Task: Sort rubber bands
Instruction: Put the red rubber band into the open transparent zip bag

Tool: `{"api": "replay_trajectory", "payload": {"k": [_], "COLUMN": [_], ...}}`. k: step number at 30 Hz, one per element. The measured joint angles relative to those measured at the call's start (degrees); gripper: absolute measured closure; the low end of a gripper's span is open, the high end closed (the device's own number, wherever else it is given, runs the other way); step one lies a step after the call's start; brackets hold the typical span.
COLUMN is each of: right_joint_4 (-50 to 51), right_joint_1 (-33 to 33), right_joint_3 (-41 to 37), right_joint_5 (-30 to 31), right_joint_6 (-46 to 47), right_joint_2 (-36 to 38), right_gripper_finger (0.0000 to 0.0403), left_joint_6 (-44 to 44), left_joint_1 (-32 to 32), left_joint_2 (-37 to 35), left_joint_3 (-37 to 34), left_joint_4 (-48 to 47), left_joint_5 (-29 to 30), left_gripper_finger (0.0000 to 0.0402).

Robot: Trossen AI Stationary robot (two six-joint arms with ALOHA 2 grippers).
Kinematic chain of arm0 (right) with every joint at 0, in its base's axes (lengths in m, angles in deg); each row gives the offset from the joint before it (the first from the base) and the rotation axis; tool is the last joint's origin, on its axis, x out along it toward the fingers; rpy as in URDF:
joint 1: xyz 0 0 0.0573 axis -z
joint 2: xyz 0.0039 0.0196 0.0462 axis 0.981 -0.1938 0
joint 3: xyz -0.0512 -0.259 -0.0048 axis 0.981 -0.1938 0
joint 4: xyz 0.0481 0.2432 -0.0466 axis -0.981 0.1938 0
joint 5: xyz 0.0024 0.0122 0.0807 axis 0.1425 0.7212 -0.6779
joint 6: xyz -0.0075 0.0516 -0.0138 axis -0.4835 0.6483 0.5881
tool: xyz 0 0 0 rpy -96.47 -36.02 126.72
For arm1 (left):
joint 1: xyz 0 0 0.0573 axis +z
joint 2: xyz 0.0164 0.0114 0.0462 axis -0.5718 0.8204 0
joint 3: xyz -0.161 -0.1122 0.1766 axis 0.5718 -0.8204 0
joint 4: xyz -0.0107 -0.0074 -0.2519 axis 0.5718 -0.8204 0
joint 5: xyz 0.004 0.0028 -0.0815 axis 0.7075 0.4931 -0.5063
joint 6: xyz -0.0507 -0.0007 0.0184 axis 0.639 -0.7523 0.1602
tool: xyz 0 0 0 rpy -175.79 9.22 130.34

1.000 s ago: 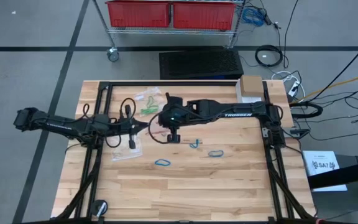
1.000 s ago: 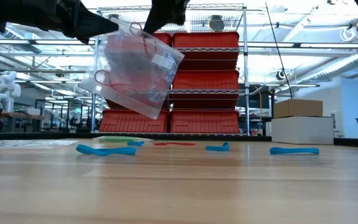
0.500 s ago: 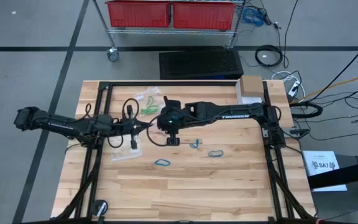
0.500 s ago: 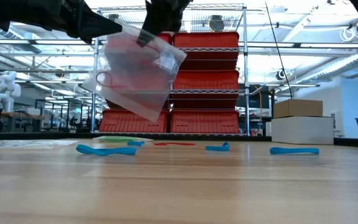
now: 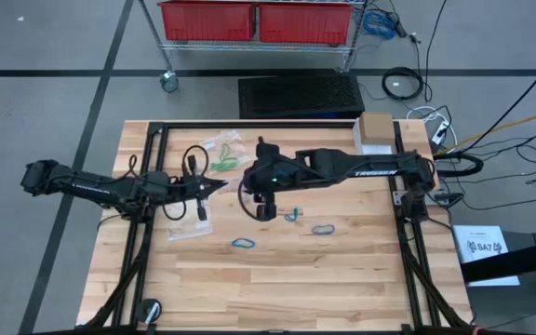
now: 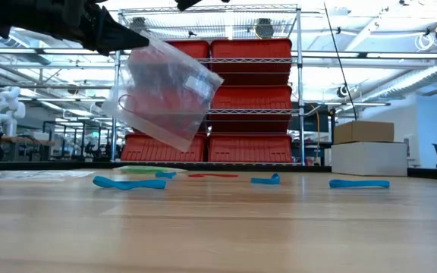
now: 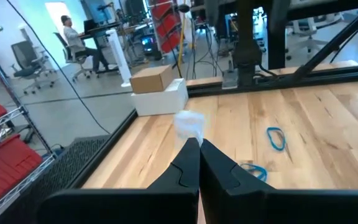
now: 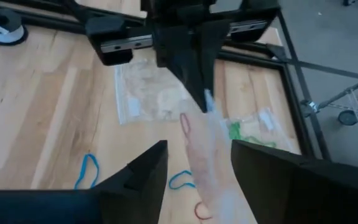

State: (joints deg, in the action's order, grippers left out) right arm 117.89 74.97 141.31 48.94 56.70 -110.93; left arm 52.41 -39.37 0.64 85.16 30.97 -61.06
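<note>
A clear plastic bag (image 6: 165, 95) with red rubber bands (image 8: 185, 122) inside hangs above the table's middle from my left gripper (image 5: 221, 184), which is shut on it. My right gripper (image 8: 197, 146) is open just to the right of the bag; its fingers stand apart on either side of the bag and above it, touching nothing. Blue rubber bands (image 5: 242, 244) (image 5: 322, 229) (image 5: 292, 216) lie flat on the wood near the middle. Green rubber bands lie in a second clear bag (image 5: 221, 158) toward the far edge. My left gripper pinches the bag's top corner (image 8: 209, 102) between its two fingers. The fingers lie about level and come from the table's left. The bag hangs tilted below them, clear of the table.
Another clear bag (image 5: 189, 226) lies flat left of the middle. A cardboard box on a white one (image 5: 377, 130) stands at the far right corner. Black frame rails (image 5: 156, 140) run along the table's sides. A red band (image 6: 212, 175) lies on the wood.
My right gripper has opened, let go of the bag's upper edge, and drawn back toward the table's right edge and upward. The bag now hangs from my left gripper alone.
</note>
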Motion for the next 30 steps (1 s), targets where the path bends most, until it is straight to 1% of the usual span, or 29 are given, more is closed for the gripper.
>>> {"api": "replay_trajectory", "payload": {"k": [4,8,11,14,19,23,26,30], "right_joint_4": [2.3,10.7,13.5,12.4,-3.3,-18.7,-27.3,-32.4], "right_joint_1": [-0.1,1.1,2.6,4.7,8.5,11.4,12.8,12.6], "right_joint_3": [0.0,-0.2,-3.7,-10.0,-24.7,-34.7,-39.2,-40.2], "right_joint_5": [0.4,-0.3,-2.8,-6.1,-6.6,-6.0,-6.1,-6.1], "right_joint_6": [0.0,1.6,3.2,4.9,6.9,14.3,20.4,20.8], "right_joint_2": [1.5,1.6,1.6,2.1,4.2,3.6,1.9,-1.4], "right_gripper_finger": [0.0232,0.0232,0.0231,0.0231,0.0231,0.0231,0.0231,0.0242], "left_joint_6": [-0.4,-0.5,-0.2,0.1,1.2,1.2,1.5,1.5], "left_joint_1": [0.0,0.0,0.0,0.0,0.0,0.0,0.0,0.0], "left_joint_2": [0.0,-1.3,-3.7,-7.0,-13.2,-16.2,-17.0,-17.2], "left_joint_3": [0.0,0.0,0.0,-0.1,-1.6,-2.0,-2.0,-2.0], "left_joint_4": [0.2,-0.2,-3.0,-6.0,-7.8,-9.5,-10.0,-10.4], "left_joint_5": [0.4,3.1,4.1,5.6,5.9,5.9,6.0,6.1], "left_gripper_finger": [0.0401,0.0401,0.0401,0.0401,0.0401,0.0401,0.0401,0.0401]}}
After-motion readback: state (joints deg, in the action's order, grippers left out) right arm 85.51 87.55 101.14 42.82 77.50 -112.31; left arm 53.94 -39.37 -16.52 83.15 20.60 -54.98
